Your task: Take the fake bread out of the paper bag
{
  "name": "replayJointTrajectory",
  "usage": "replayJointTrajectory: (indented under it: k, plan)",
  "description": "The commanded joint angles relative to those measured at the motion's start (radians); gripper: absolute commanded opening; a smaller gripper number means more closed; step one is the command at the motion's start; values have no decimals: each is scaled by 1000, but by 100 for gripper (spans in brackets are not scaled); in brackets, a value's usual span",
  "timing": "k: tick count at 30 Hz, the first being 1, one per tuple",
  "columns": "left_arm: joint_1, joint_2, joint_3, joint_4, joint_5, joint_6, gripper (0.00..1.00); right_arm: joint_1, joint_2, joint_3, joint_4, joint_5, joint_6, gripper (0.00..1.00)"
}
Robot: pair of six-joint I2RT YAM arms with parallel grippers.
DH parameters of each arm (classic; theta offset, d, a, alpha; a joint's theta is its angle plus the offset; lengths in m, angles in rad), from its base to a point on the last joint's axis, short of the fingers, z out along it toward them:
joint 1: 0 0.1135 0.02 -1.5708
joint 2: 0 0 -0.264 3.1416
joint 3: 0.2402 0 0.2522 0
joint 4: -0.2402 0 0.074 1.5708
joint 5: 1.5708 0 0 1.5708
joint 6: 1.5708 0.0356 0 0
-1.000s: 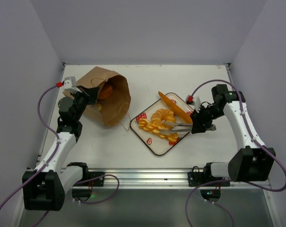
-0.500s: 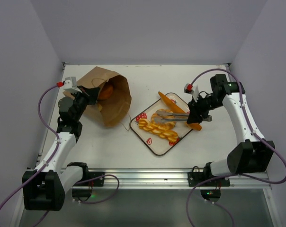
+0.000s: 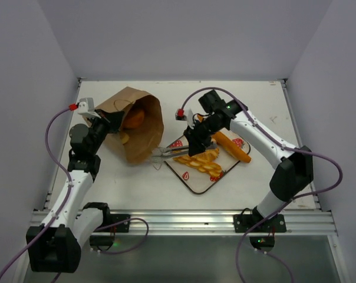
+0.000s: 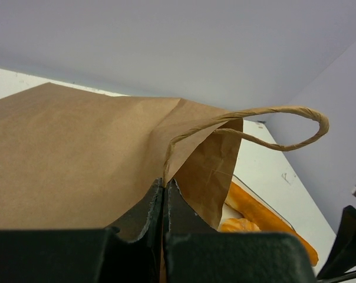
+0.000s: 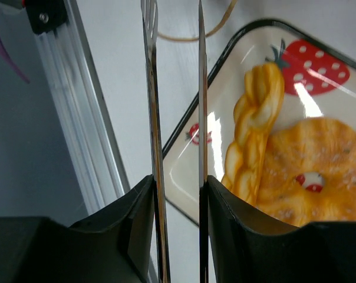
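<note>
- Toward the middle of the near edge of the worktop (image 3: 125, 177), the strawberry-printed tray (image 3: 198, 184) is carrying fake bread (image 3: 204, 158) that is already out. There is a braided loaf (image 3: 197, 163), a ring doughnut (image 5: 307, 177) and a baguette (image 3: 232, 147) lying along the tray's far right edge.
- Over the tray, the right gripper (image 5: 178, 194) is squeezing a pair of metal tongs (image 3: 169, 152) by their arms. The tong tips are standing slightly apart with nothing between them, reaching just past the tray's left corner toward the bag.
- Toward the left edge, the left gripper (image 4: 164, 200) is pinching the rim of the paper bag (image 3: 139, 132) with its jaws closed, just beside a loop handle (image 4: 284, 127). This is keeping the mouth open toward the tray.
- Deeper inside the bag, a rounded bun (image 3: 134, 117) is showing, with a smaller piece (image 3: 124, 138) nearer the rim; whether more is hidden, I cannot tell.
- The step in hand appears to be the reach into the bag for another piece.
- The next move is calling for the tips to enter the mouth without snagging paper. They then need to spread around the glossy, probably slippery bun and close firmly while the rim is being held.
</note>
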Motion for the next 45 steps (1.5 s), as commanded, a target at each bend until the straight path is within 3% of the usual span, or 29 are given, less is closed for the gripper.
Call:
replayJointTrajectory:
  k: [1,10,16,25,33,41,45]
  plan:
    - [9,-55,-10,10,-9,-17,0,64,28,74,209,78,147,41]
    - [9,-68,-59,45,7,-91,0,156,62,78,491,289,296,41]
    - [9,-51,-59,86,-10,-121,0,155,125,82,482,347,437,40]
    - [9,-3,-45,174,-50,-178,0,132,127,64,480,235,655,39]
    - [9,32,-59,253,-78,-230,0,80,241,111,520,130,894,39]
    - [9,78,-62,307,-78,-252,0,0,291,61,707,8,1174,40]
    - [9,90,-65,319,-75,-255,0,-9,315,82,760,-23,1238,41]
